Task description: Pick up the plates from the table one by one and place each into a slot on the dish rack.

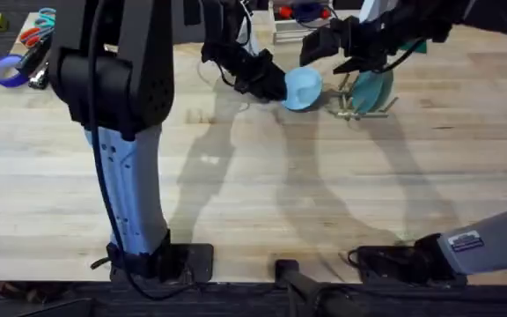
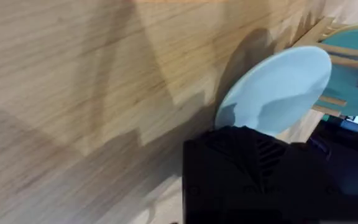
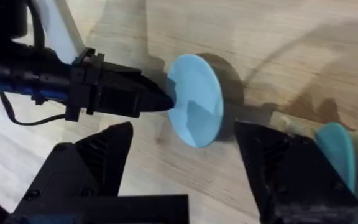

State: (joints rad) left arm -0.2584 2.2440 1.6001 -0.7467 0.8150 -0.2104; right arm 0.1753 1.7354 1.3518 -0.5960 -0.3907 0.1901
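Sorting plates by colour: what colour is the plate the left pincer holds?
Pale sky blue plate, clearest in the right wrist view.

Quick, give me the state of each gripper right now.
Left gripper: closed on the edge of the pale blue plate, holding it upright above the table.
Right gripper: open, holding nothing.
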